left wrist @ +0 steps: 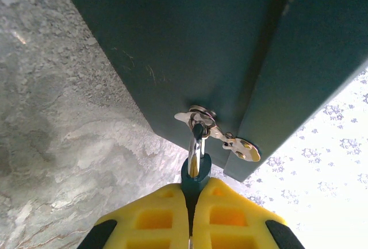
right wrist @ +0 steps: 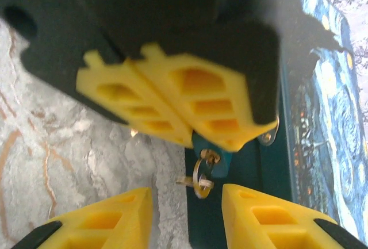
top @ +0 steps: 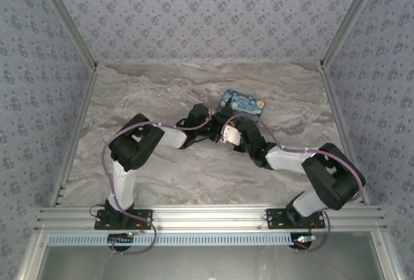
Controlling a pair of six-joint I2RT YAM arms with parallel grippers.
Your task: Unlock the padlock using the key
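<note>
In the left wrist view my left gripper (left wrist: 192, 206) is shut on the padlock (left wrist: 196, 175), a small teal body whose silvery loop runs up through the metal hasp (left wrist: 230, 140) on the box (left wrist: 190, 42). From the right wrist the same padlock (right wrist: 223, 156) peeks out under the left gripper's yellow fingers (right wrist: 172, 99). A small silvery key (right wrist: 201, 179) with a ring sticks out of its underside. My right gripper (right wrist: 187, 206) is open, one finger on each side of the key, touching neither it nor the lock. From above, both grippers meet at the box's near side (top: 223, 130).
The blue-and-yellow swirl-painted box (top: 242, 104) lies mid-table on the marble top (top: 168, 86). Patterned walls and metal rails (top: 77, 131) enclose the table on three sides. Both arms crowd the box's near side.
</note>
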